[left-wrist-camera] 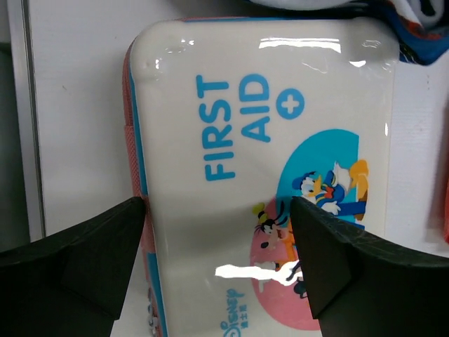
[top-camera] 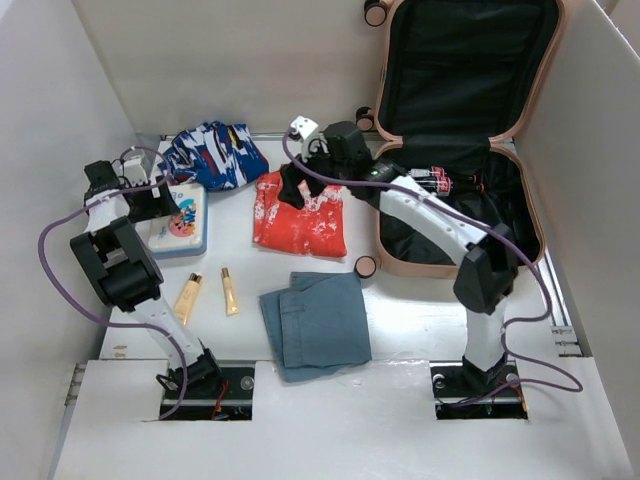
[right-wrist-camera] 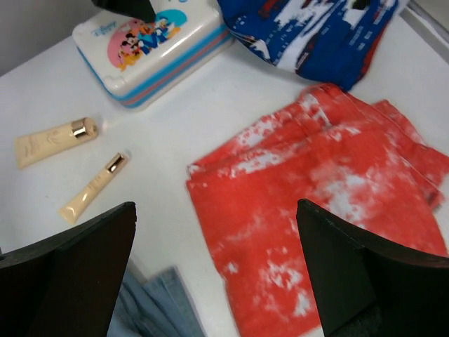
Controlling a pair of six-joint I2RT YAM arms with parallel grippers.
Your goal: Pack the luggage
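Observation:
The peach-pink luggage (top-camera: 420, 268) lies open at the back right, its lid upright and its black-lined base holding a few dark items. My left gripper (top-camera: 165, 200) is open and hangs just above a white Disney first aid box (top-camera: 182, 225). In the left wrist view this gripper (left-wrist-camera: 219, 260) has one finger at the edge of the box (left-wrist-camera: 259, 175) and the other over its lid. My right gripper (top-camera: 295, 185) is open and empty above a folded red-and-white garment (top-camera: 300, 225). The right wrist view shows this gripper (right-wrist-camera: 217, 267) over that garment (right-wrist-camera: 323, 203).
A blue patterned garment (top-camera: 212, 155) lies at the back. Folded jeans (top-camera: 318, 322) lie near the front centre. Two cream tubes (top-camera: 188, 297) (top-camera: 230, 292) lie left of the jeans. White walls close in the left, back and right sides.

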